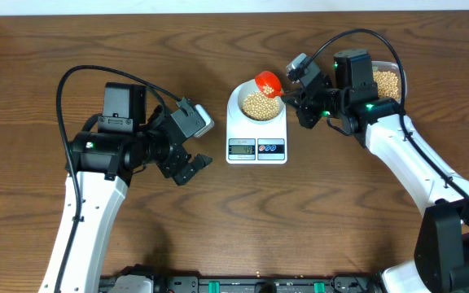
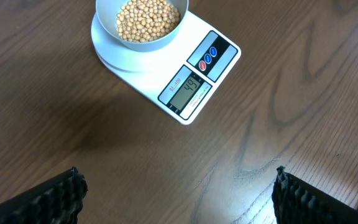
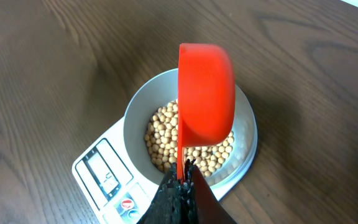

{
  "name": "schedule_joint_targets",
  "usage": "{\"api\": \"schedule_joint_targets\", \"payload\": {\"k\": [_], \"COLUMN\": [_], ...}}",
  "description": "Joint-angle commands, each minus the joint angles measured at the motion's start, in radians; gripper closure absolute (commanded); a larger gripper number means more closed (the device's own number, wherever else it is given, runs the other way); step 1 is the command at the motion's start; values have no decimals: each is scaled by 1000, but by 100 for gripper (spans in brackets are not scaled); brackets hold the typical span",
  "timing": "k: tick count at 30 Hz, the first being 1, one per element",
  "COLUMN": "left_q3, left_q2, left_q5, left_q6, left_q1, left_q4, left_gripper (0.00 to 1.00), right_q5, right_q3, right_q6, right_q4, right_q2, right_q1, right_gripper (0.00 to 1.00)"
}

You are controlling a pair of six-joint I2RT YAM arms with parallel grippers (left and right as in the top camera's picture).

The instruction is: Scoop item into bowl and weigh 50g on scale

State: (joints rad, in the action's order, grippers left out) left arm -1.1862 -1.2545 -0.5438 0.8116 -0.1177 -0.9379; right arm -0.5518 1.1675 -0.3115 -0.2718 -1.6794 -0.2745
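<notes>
Beans (image 1: 260, 106) are lying in the bowl (image 1: 245, 102) on the scale (image 1: 256, 147). The right gripper (image 3: 182, 186) is pinching a red scoop (image 1: 269, 82) above it. The left gripper (image 2: 179, 205) is hanging wide apart, empty.

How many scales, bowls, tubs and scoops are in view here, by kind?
scale: 1
bowl: 1
clear tub: 1
red scoop: 1
Total: 4, with the loose beans left uncounted.
</notes>
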Motion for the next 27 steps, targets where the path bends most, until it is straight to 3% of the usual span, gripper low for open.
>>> {"api": "schedule_joint_targets", "payload": {"k": [1,27], "left_q3": [-16,-16], "left_q2": [14,14], "left_q5": [2,2], "left_q6": [-5,-5], "left_q1": [5,5], "left_q4": [-3,-3], "left_gripper": [2,2], "right_q5": [-8,-60], "right_q3": [-3,-3], "right_q6": [-3,99], "right_q4": [3,-11], "right_q2": [26,26], "right_q1": [-7,1], "right_gripper": [99,99]}}
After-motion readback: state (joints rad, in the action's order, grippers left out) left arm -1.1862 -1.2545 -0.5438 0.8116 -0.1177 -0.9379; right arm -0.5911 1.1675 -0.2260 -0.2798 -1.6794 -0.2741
